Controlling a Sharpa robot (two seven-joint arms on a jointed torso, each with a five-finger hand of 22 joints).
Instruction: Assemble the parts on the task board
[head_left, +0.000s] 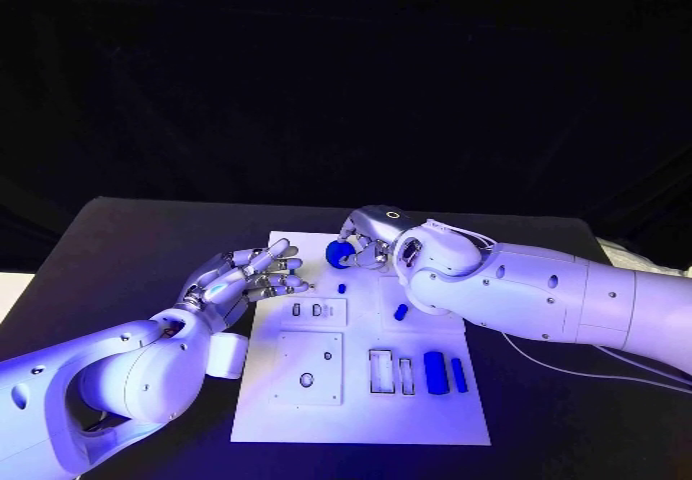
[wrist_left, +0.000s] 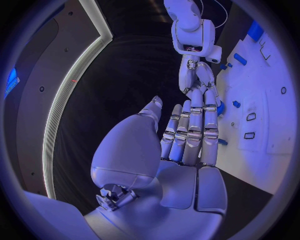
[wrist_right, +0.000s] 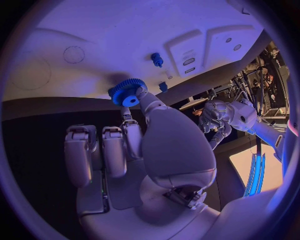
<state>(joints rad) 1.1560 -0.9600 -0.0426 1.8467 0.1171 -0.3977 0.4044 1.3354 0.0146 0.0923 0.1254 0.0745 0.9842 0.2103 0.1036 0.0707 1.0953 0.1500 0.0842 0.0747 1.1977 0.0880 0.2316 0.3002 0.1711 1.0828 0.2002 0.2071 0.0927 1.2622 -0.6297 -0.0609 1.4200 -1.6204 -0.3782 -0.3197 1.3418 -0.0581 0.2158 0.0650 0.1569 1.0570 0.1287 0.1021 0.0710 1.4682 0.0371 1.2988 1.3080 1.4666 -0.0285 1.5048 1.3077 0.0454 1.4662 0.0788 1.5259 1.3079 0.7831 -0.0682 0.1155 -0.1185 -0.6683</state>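
Note:
The white task board lies in the middle of the black table. My right hand hovers over the board's far end and pinches a blue gear between thumb and a finger; the right wrist view shows the gear at the fingertips, just above the board. A small blue peg stands on the board near the gear. My left hand floats at the board's left edge, fingers stretched out and apart, holding nothing.
Another short blue piece lies mid-board, and two long blue blocks sit beside empty slots at the near right. A raised plate with holes takes up the near left. A white cable trails under my right arm.

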